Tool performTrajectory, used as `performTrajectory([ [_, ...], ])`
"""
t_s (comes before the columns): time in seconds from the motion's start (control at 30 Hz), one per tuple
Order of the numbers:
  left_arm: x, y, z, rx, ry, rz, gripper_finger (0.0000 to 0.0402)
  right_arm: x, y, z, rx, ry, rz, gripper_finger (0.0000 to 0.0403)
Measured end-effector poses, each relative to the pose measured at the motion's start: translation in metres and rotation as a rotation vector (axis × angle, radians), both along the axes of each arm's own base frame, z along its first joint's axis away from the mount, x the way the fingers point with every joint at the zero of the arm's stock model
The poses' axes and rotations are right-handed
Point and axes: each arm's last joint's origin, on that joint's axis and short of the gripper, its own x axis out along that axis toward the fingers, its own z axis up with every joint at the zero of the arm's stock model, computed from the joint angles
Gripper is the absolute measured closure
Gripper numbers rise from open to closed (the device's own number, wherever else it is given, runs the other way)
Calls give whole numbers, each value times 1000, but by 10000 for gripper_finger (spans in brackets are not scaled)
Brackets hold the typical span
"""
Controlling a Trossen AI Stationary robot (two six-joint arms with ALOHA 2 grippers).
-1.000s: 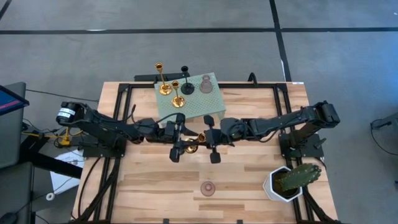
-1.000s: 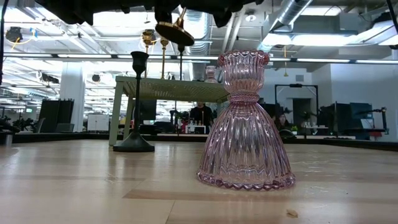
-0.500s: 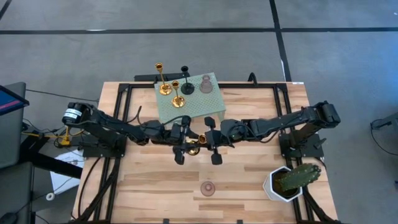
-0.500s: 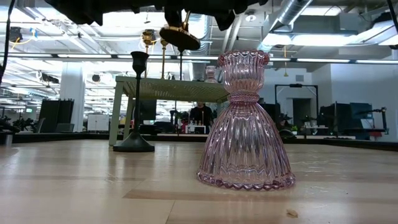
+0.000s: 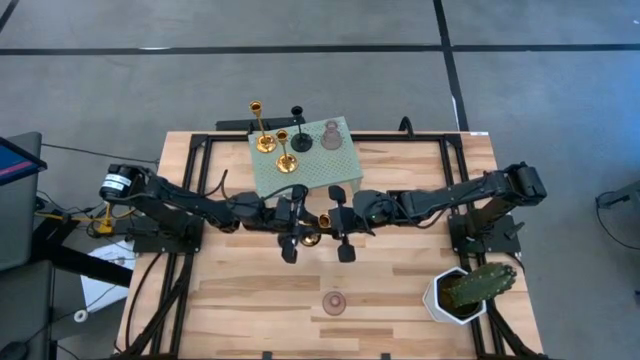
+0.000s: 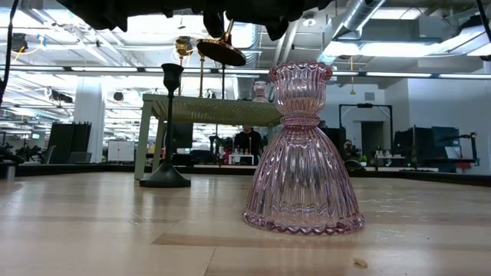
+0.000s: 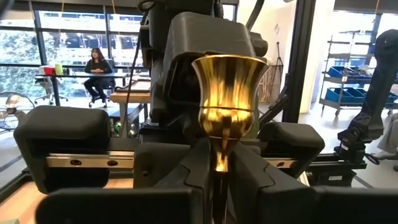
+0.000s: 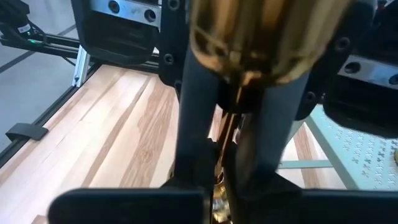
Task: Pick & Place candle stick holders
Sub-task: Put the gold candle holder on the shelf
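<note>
A shiny gold candle stick holder with a flared cup hangs in the air above the middle of the wooden table, gripped from both sides: the left gripper has closed on its thin stem, and the right gripper is clamped on it too. Behind them, a pale green perforated stand carries two tall gold holders, a matte black holder and a pinkish glass holder. Another ribbed pink glass holder stands alone near the table's front edge.
</note>
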Motion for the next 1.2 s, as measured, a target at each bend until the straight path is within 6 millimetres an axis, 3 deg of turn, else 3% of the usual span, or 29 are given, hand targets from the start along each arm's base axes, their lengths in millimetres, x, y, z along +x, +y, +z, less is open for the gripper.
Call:
performTrajectory([
  [0.23, -10, 1, 7, 71, -24, 23, 368, -4, -1, 4, -5, 11, -1, 363],
  [0.43, -34, 6, 15, 81, -56, 48, 368, -15, -6, 12, -7, 45, -6, 351],
  [0.6, -55, 11, 11, 89, -56, 125, 368, -29, -11, 24, -10, 70, -15, 350],
  [0.8, -81, 20, 5, 89, -62, 292, 369, -49, -10, 33, -105, 112, -123, 396],
  [0.93, -92, 24, 6, 102, -60, 414, 369, -59, -5, 36, -174, 130, -232, 401],
  [1.2, -95, 41, 3, 88, -8, 619, 369, -68, 3, 33, -190, 185, -315, 402],
])
